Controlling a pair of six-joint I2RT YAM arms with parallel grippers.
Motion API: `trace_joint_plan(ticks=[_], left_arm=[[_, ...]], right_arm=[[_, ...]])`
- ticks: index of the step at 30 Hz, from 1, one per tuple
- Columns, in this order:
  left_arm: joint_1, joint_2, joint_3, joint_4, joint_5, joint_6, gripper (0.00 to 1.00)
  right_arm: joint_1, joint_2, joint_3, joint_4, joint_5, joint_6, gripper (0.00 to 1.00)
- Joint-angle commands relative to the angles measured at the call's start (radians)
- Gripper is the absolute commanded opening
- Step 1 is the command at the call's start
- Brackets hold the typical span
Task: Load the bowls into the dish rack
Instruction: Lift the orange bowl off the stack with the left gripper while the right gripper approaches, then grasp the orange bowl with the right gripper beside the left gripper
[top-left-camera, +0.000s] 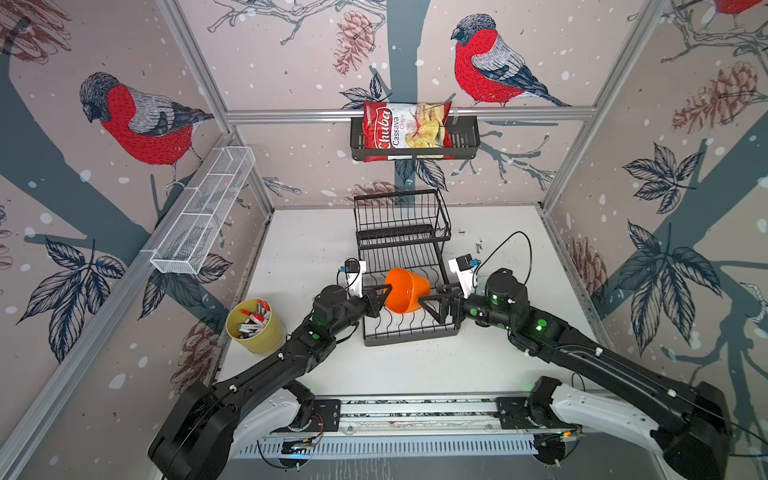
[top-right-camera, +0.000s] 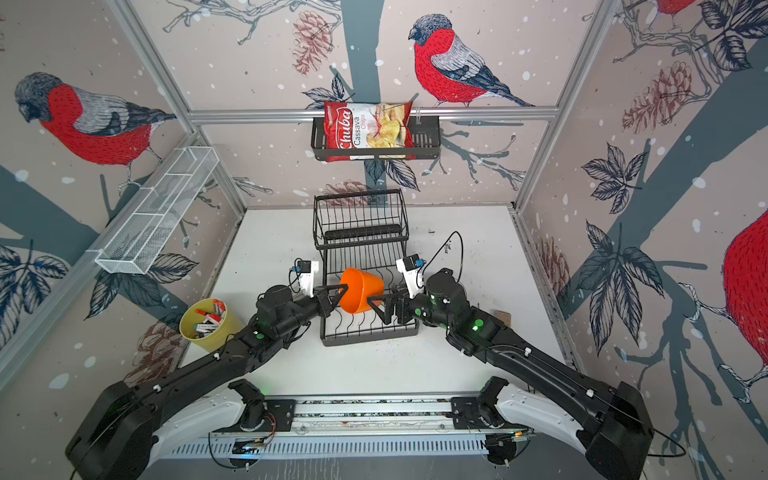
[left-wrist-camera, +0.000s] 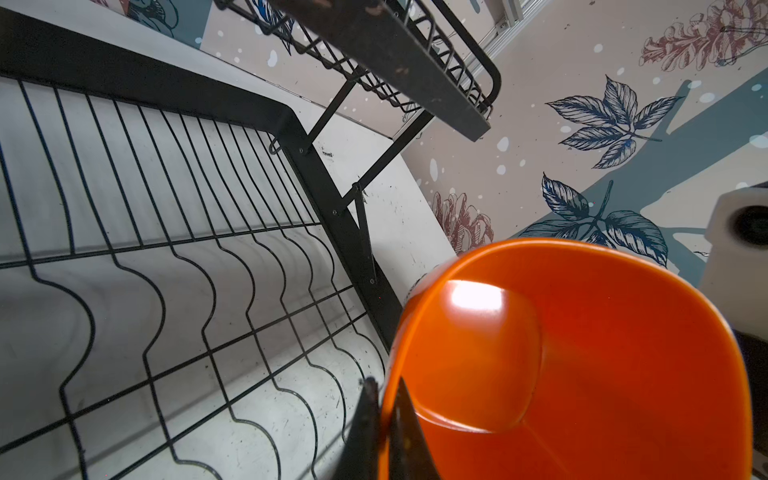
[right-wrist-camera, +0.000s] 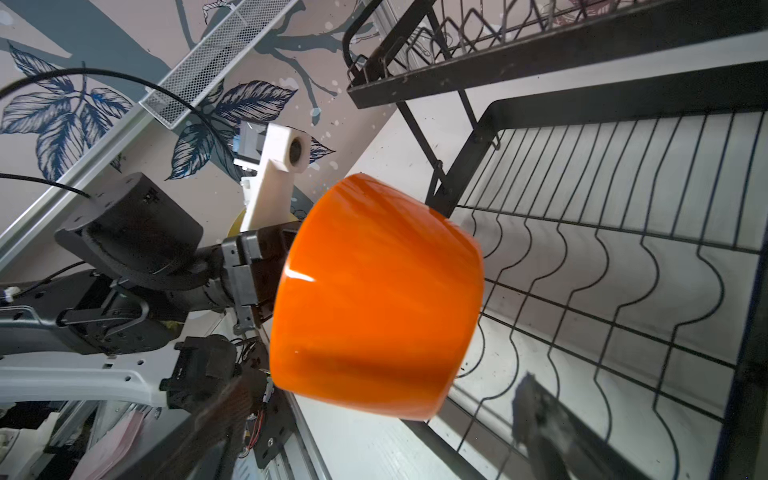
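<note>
A yellow pen cup (top-left-camera: 255, 328) stands on the table (top-left-camera: 415, 370), a chips bag (top-left-camera: 405, 129) in the wall basket (top-left-camera: 465, 139).

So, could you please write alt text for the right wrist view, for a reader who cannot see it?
An orange bowl, tipped on its side, is held at its rim by the left pincer above the wavy wires of the black dish rack. The blurred fingers of the open right pincer flank the bowl.
</note>
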Motion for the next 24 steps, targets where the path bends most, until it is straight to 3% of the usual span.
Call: trace_joint_plan(ticks=[1,24], left_arm=[[0.002,0.005,0.005,0.099,0.025,-0.02,0.0],[0.002,0.013,-0.018,0.127,0.019,0.0,0.0]], right_arm=[[0.013,0.005,-0.001,0.067,0.007,0.012,0.99],[0.07,0.108,0.053,0.087,0.019,0.013,1.0]])
